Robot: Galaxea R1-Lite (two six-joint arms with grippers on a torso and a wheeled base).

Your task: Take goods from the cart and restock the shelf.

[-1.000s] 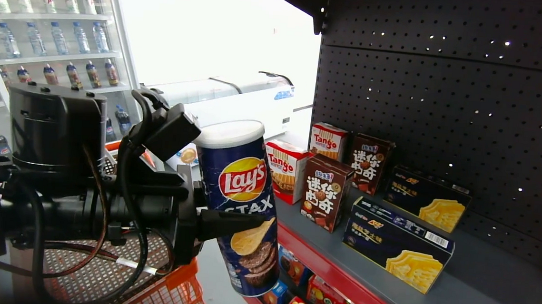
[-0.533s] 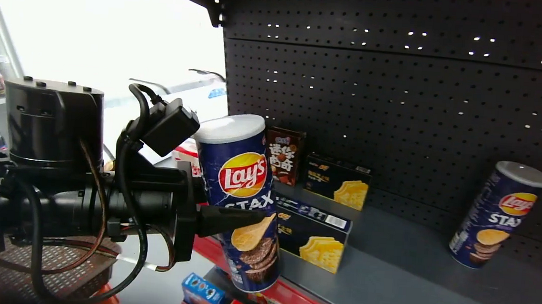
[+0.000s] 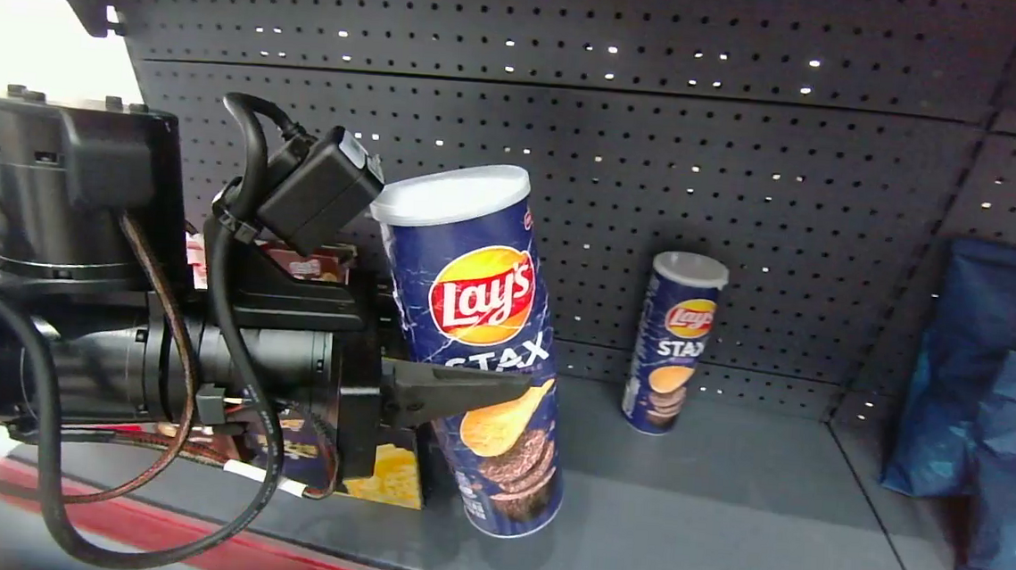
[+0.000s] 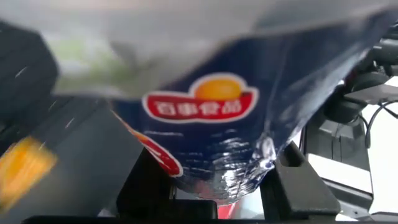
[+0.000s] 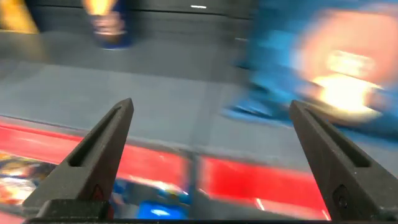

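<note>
My left gripper (image 3: 483, 383) is shut on a tall blue chips can (image 3: 477, 337) with a white lid. The can leans slightly and its base is low over the grey shelf board (image 3: 724, 515); I cannot tell whether they touch. In the left wrist view the can (image 4: 217, 124) sits between the dark fingers (image 4: 298, 186). A second, matching can (image 3: 674, 341) stands upright further back by the pegboard. My right gripper (image 5: 211, 104) is open and holds nothing, in front of the shelf's red edge (image 5: 249, 174).
Blue snack bags (image 3: 992, 399) lean at the shelf's right end. A dark box with yellow print (image 3: 383, 477) stands just behind the left gripper. Black pegboard (image 3: 660, 153) backs the shelf. Bare board lies between the two cans and the bags.
The head camera has swung right along the shelf, so the boxes slid out to the left and the bags came in. The can stays in my left gripper, now over the shelf board.
</note>
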